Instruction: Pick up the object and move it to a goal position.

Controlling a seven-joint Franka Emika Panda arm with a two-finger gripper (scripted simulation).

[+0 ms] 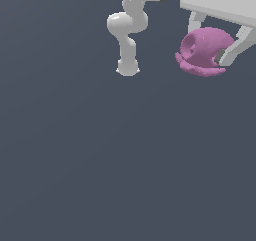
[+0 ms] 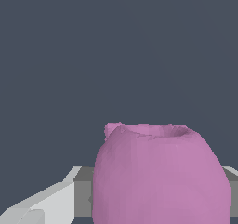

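Pink object (image 1: 202, 49) sits btwn the fingers of the end effector (image 1: 206, 50), clenched on it w/ flared rim lowermost, near exterior view's upper right.

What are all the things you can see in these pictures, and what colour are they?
pink blob: one, pink-purple and lumpy with a flared rim and a hollow dent, held between the gripper's fingers at the upper part of the exterior view's right; it fills the near part of the wrist view.
floor: one, plain dark blue-grey, filling the rest of both views.
robot arm: one, white with rounded links, at the top middle of the exterior view.
gripper: one, white body with grey pads, closed on the pink blob.
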